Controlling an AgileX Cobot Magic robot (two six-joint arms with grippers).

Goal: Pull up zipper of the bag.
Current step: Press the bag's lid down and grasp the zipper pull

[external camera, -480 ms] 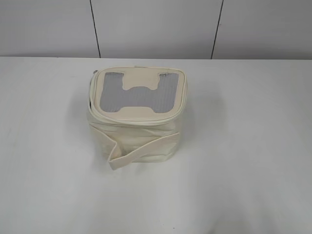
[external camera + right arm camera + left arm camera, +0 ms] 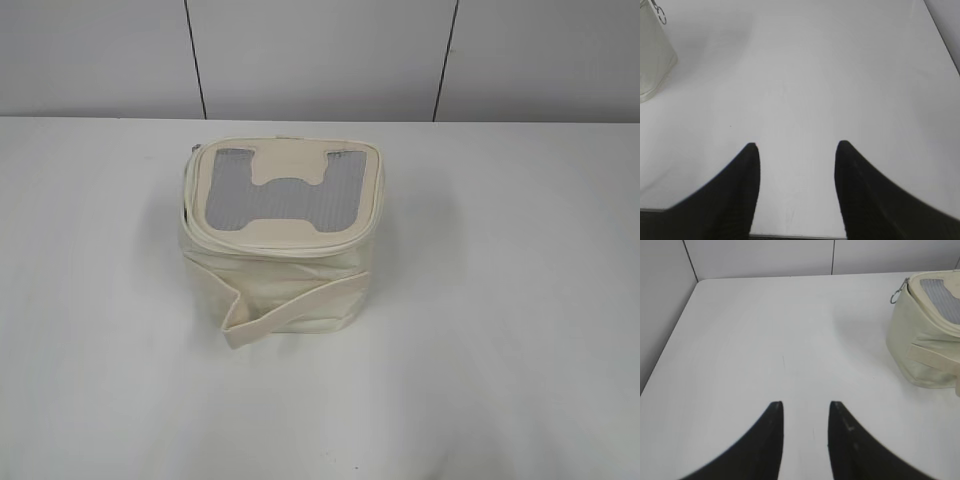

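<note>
Bag [image 2: 282, 240] sits upright on the white bench [image 2: 520, 330], slightly left of centre in the exterior view, lid facing up. Lid shows an H-shaped grey mesh panel [image 2: 228, 195] with cream fabric around it. Zipper [image 2: 275, 246] runs around the lid rim; along the front it looks closed, while a dark gap shows at the left side of the rim. A flat strap [image 2: 290, 305] crosses the front wall at a slant, its left end bulging outward.

Left wrist view: left claw [image 2: 805, 412] hangs over bare bench, fingers parted with a moderate gap, nothing between them. Bag lies to the upper right, well apart; a silver ring pull [image 2: 897, 293] hangs at its near upper corner.

Right wrist view: right claw [image 2: 797, 150] is spread wider, also empty, over bare bench. Bag edge is visible at far upper left, well apart, with a ring pull [image 2: 659, 14] partly in frame.

Neither arm appears in the exterior view.
</note>
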